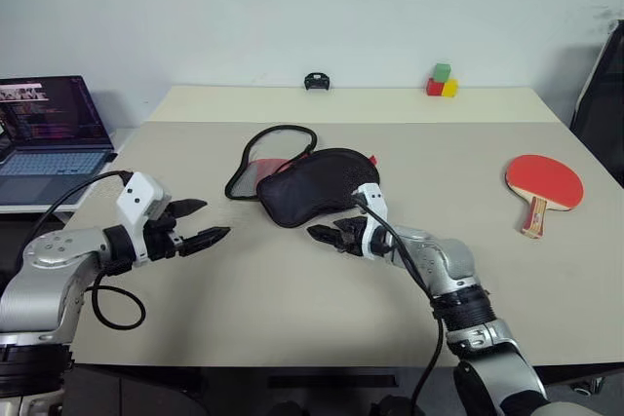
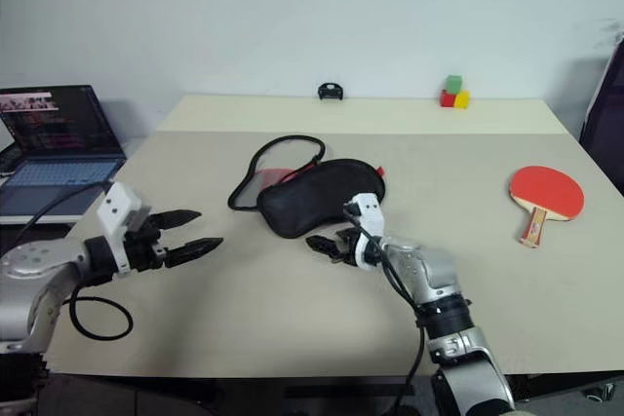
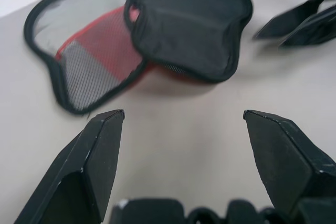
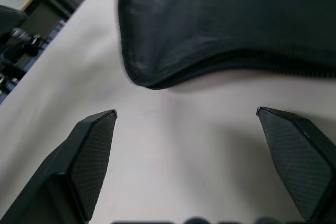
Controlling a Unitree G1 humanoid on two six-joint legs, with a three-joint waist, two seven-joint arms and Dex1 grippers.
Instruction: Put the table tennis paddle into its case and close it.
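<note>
Pincers (image 1: pixel 207 224) (image 1: pixel 327 234) open, flanking case (image 1: pixel 317 185)

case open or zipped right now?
Open. The case lies on the table with its mesh-lined flap folded out beside the black side; the paddle lies apart, outside it.

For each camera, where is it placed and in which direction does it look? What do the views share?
Left and right eye views: on the head, looking forward and down at the table; both arms show, with the paddle far right.
Left wrist view: along the open left gripper toward the case.
Right wrist view: along the open right gripper, close to the case's black edge.
Shared: all four show the case.
</note>
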